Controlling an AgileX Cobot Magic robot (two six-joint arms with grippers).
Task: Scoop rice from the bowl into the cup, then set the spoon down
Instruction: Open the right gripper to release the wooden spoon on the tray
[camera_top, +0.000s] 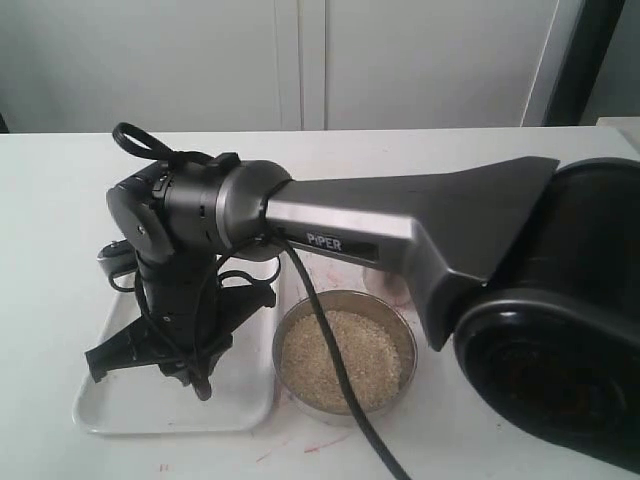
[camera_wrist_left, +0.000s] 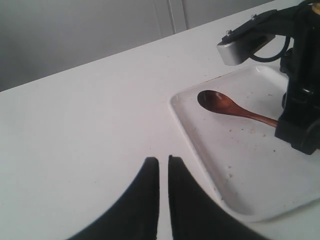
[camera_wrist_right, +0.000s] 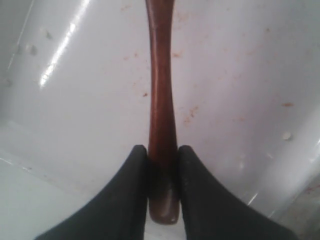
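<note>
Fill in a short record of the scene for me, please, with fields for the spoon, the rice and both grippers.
spoon: over the white tray, head at its surface
right gripper: jaws closed on the spoon's handle end
left gripper: jaws almost together, empty, above bare table
rice: in the bowl, beside the tray

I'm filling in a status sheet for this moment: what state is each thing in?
Spoon: empty, lying on the tray, handle end gripped.
Right gripper: shut on the spoon handle.
Left gripper: slightly open, holding nothing.
Bowl: upright, holding rice.
Tray: stained, bearing the spoon.
</note>
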